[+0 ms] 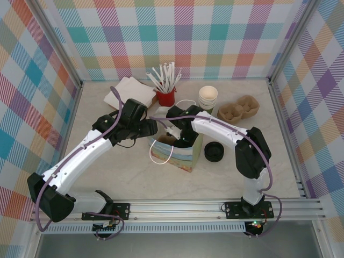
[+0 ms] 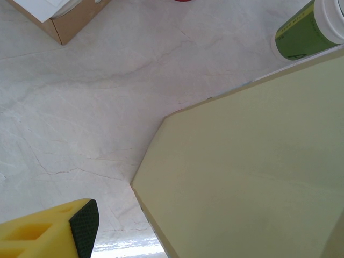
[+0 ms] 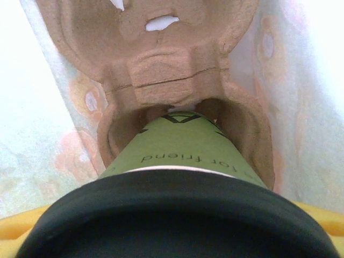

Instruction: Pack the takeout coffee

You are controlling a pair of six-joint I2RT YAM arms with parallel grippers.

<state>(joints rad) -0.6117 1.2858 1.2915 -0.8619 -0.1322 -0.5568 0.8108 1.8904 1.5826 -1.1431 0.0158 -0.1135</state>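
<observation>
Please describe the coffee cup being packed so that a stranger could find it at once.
A paper bag with white handles stands in the middle of the table. Inside is a brown cup carrier, with the coffee cup in one of its holes. It is green with a black lid; the stacked cups at the back have none.

Table [image 1: 269, 172], pale marble-pattern top; pastel plaid walls [image 1: 215, 43] behind it and on both flanks; aluminium uprights [image 1: 56, 45] at its far corners; aluminium rail [image 1: 183, 207] along its near edge; even, diffuse light.
</observation>
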